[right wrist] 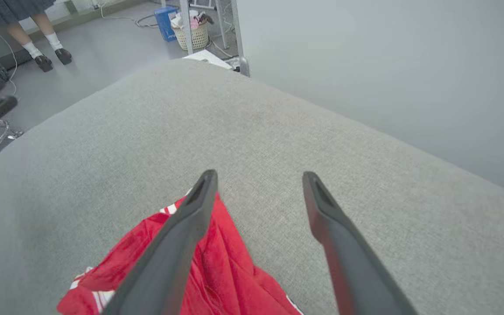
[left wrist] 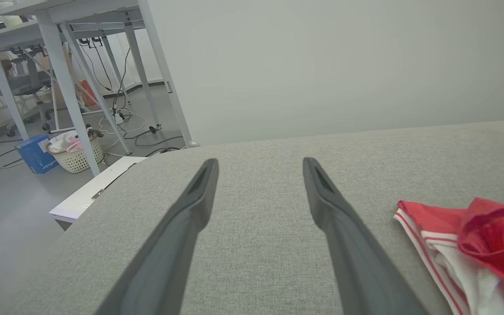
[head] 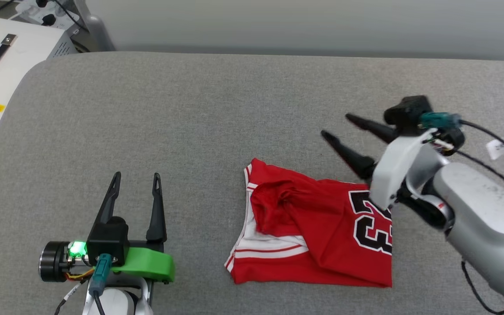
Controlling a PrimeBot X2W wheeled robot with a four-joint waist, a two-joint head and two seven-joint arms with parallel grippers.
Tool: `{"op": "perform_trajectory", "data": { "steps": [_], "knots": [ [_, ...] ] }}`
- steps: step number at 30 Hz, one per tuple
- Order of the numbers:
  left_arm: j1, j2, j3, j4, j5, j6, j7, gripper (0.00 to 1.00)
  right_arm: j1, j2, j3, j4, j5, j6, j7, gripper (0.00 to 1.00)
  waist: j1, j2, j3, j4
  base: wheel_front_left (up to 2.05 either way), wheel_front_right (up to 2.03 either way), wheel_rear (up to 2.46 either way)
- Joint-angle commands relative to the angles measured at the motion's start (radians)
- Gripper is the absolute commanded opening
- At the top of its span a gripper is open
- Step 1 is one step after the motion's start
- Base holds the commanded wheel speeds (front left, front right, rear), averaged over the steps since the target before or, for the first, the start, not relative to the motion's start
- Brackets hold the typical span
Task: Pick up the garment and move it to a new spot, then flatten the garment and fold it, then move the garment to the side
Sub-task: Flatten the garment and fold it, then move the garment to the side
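Noting the right hand point(head: 336, 124) spread wide and empty, poised above the far right edge of the garment point(head: 317, 245); left hand point(head: 137, 175) likewise spread, well apart. We find the garment rumpled on the grey tabletop point(head: 190, 109), centre-right. We judge flattening pending; next, grip the bunched fold point(head: 278, 203). Numerals point(head: 372, 229) partly hidden by the wrist point(head: 394, 168).

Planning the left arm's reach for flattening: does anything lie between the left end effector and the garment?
Nothing visible does. Bare grey surface separates the left end effector from the garment and its striped near edge. The right end effector, open, sits by the garment's far right corner, outside that path.
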Motion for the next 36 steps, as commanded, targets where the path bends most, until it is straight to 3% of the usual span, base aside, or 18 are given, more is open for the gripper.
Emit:
{"op": "perform_trajectory", "data": {
  "steps": [1,7,10,15,19,27,36],
  "knots": [
    [0.014,0.0,0.003,-0.006,0.01,0.001,-0.006,1.0,0.014,-0.015,-0.038,0.001,-0.04,-0.001,-0.047,1.0,-0.0001,0.0,-0.02,-0.018,0.0,0.0,0.0],
    [0.031,0.001,0.003,-0.014,0.009,0.001,-0.006,1.0,0.13,-0.027,-0.266,0.021,-0.243,-0.001,-0.221,1.0,-0.0001,0.0,-0.05,-0.04,0.0,0.0,0.0],
    [0.043,0.002,0.004,-0.018,0.008,0.001,-0.006,1.0,0.238,0.002,-0.453,-0.007,-0.401,-0.001,-0.266,1.0,-0.0001,0.0,-0.067,-0.054,0.0,0.0,0.0],
    [0.059,0.001,0.001,-0.026,0.004,-0.003,-0.006,1.0,0.404,0.1,-0.693,-0.132,-0.57,-0.001,-0.278,1.0,-0.0001,0.0,-0.084,-0.068,0.0,0.0,0.0],
    [0.072,0.002,0.001,-0.033,0.003,-0.005,-0.006,1.0,0.533,0.192,-0.819,-0.25,-0.654,-0.001,-0.278,1.0,-0.0001,0.0,-0.094,-0.073,0.0,0.0,0.0],
    [0.104,0.005,0.001,-0.04,-0.001,-0.011,-0.006,1.0,0.716,0.316,-0.921,-0.354,-0.699,-0.001,-0.279,1.0,-0.0001,0.0,-0.118,-0.069,0.0,0.0,0.0],
    [0.132,0.006,0.006,-0.024,-0.009,-0.023,-0.006,1.0,0.822,0.336,-0.919,-0.379,-0.697,-0.001,-0.279,1.0,-0.0001,0.0,-0.136,-0.056,0.0,0.0,0.0]
  ]
}}
